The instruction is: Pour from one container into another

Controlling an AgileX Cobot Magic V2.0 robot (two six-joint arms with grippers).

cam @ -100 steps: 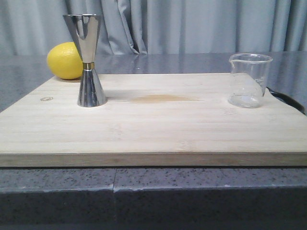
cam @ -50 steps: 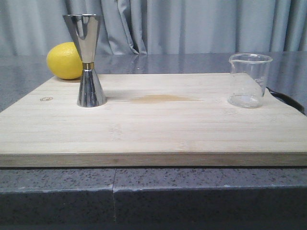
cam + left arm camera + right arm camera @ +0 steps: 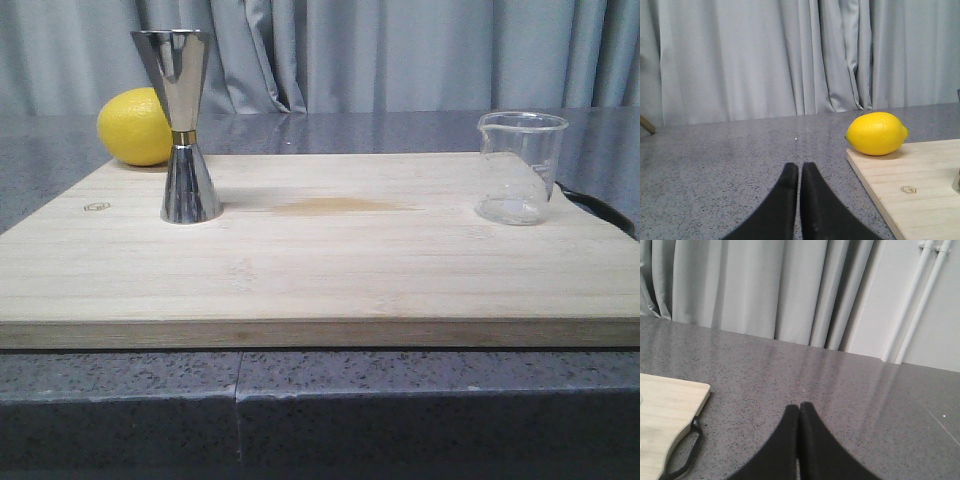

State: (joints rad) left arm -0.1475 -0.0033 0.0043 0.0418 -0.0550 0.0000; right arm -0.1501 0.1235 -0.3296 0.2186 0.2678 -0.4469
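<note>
A clear glass beaker point(image 3: 519, 168) with a pour spout stands upright on the right part of the wooden board point(image 3: 330, 260). The steel hourglass jigger point(image 3: 184, 128) with a gold waist band stands upright on the board's left part. Neither gripper appears in the front view. My left gripper point(image 3: 799, 167) is shut with nothing in it, low over the grey counter to the left of the board. My right gripper point(image 3: 799, 407) is shut and empty as well, over the counter to the right of the board's corner point(image 3: 670, 405). The beaker's edge shows at the left edge of the right wrist view, and the jigger's at the right edge of the left wrist view.
A yellow lemon point(image 3: 135, 127) lies at the board's far left corner, behind the jigger; it also shows as the lemon point(image 3: 876, 133) in the left wrist view. A black cord loop point(image 3: 689, 450) hangs from the board's right end. Grey curtains hang behind the counter.
</note>
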